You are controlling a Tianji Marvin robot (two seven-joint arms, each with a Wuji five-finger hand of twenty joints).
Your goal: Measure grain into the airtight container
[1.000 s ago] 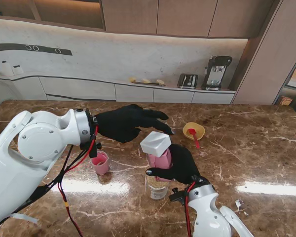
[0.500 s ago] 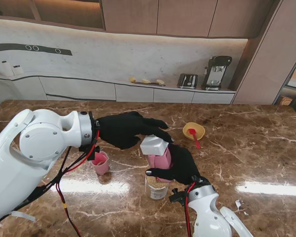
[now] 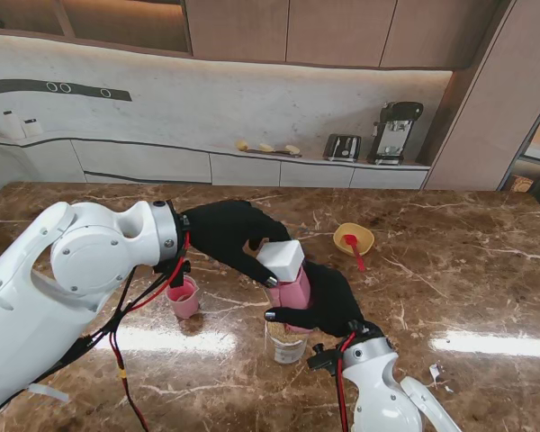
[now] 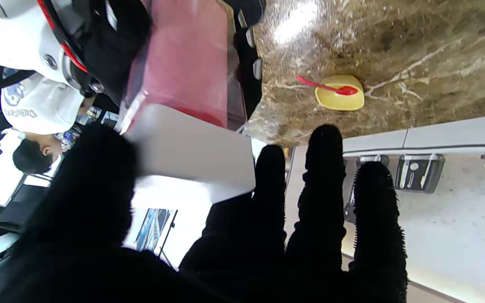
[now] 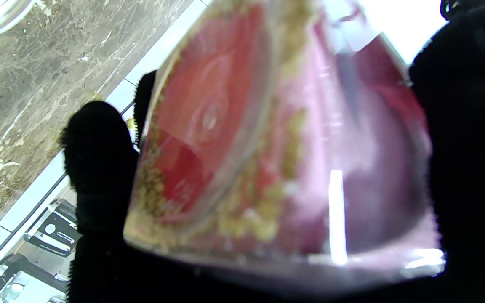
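**Two gloved hands meet at a pink container**

On the brown marble table [image 3: 450, 261], a small pink cup [image 3: 183, 297] stands at left. The left hand [image 3: 227, 232] curls its fingers around the white lid [image 3: 281, 260]. The right hand [image 3: 331, 301] grips the pink container [image 3: 294, 292], above a grain-filled jar [image 3: 287, 345]. Farther right sits a yellow bowl [image 3: 354, 238] with a red spoon [image 3: 354, 249].

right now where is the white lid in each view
Stand view: white lid at table centre, atop the pink container, left hand on it.
Left wrist view: lid mid-frame, between thumb and fingers.
Right wrist view: not visible.
Shared landmark: yellow bowl.
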